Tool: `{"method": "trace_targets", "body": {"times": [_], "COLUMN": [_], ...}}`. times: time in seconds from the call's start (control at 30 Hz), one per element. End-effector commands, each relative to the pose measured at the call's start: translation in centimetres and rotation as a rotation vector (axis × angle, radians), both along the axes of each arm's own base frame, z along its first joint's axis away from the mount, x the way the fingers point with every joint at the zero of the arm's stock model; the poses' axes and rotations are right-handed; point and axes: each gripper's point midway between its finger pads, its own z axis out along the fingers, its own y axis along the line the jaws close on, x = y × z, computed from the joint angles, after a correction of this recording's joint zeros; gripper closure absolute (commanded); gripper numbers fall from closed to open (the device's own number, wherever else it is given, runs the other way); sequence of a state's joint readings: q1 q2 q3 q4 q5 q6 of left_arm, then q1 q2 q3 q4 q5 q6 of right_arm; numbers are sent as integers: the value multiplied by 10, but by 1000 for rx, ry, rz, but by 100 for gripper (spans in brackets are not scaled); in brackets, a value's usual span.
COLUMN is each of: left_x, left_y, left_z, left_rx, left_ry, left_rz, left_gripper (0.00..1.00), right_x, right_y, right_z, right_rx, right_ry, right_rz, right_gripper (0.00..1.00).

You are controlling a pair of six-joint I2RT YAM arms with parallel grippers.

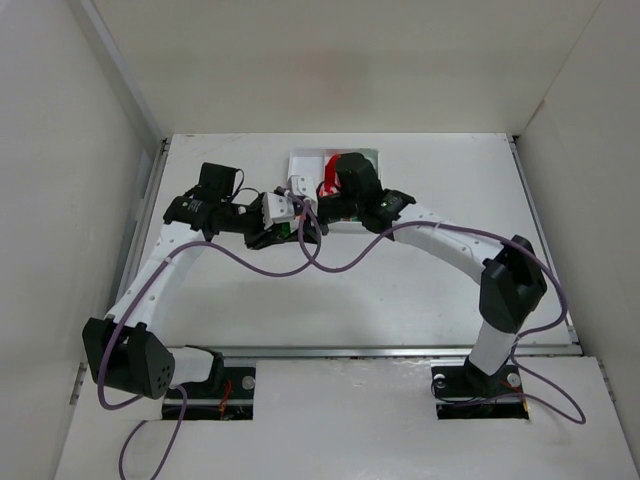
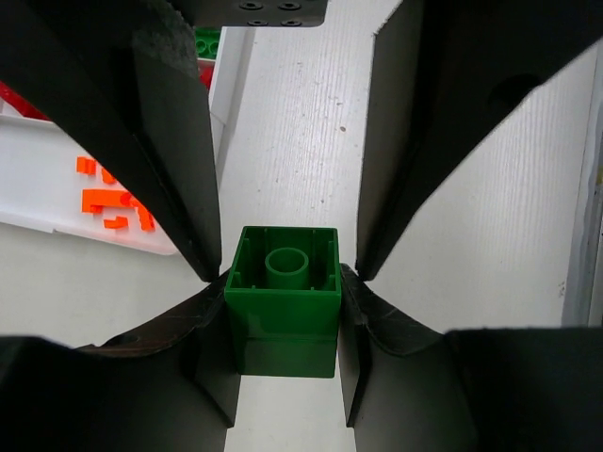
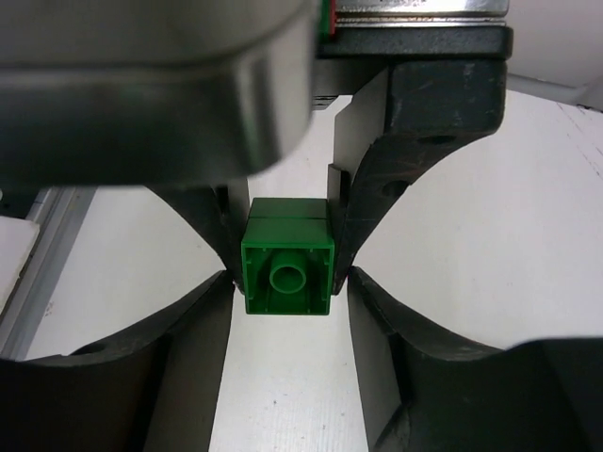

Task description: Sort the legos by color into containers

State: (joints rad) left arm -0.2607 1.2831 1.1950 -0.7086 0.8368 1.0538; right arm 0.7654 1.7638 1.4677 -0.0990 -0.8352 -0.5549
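Two green legos [image 2: 283, 325] joined as one small stack hang between both grippers, above the table just in front of the white tray [image 1: 303, 160]. My left gripper [image 2: 283, 320] is shut on the near brick; the right gripper's fingers [image 2: 179, 188] are closing on the far end. In the right wrist view my right gripper [image 3: 287, 278] is closing on the hollow-bottomed brick [image 3: 287, 268]. From above, the left gripper [image 1: 298, 230] and right gripper [image 1: 320, 214] meet tip to tip. The tray holds orange legos [image 2: 118, 202], red legos [image 1: 330, 165] and green legos [image 2: 209, 40] in separate compartments.
The right arm's wrist [image 1: 355, 185] covers much of the tray. Purple cables [image 1: 300, 262] hang across the table in front of the grippers. White walls [image 1: 60, 200] enclose the table on the left, back and right.
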Motion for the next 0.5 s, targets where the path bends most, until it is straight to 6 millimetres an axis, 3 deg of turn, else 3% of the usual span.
{"method": "trace_targets", "body": {"times": [0.0, 0.1, 0.2, 0.33, 0.47], "left_x": [1, 0, 0, 0, 4], "left_y": [-12, -11, -10, -2, 11], "left_z": [27, 24, 20, 7, -10], "left_rx": [-69, -67, -57, -13, 53], "left_ry": [-46, -37, -30, -13, -19], "left_rz": [-34, -34, -27, 14, 75], "left_gripper": [100, 100, 100, 100, 100], "right_x": [-6, -7, -5, 5, 21], "right_y": [12, 12, 13, 9, -20], "right_z": [20, 24, 27, 23, 20], "right_rx": [46, 54, 56, 32, 27], "right_ry": [-13, -9, -8, 19, 42], "right_rz": [48, 55, 41, -50, -104], "right_gripper": [45, 58, 97, 100, 100]}}
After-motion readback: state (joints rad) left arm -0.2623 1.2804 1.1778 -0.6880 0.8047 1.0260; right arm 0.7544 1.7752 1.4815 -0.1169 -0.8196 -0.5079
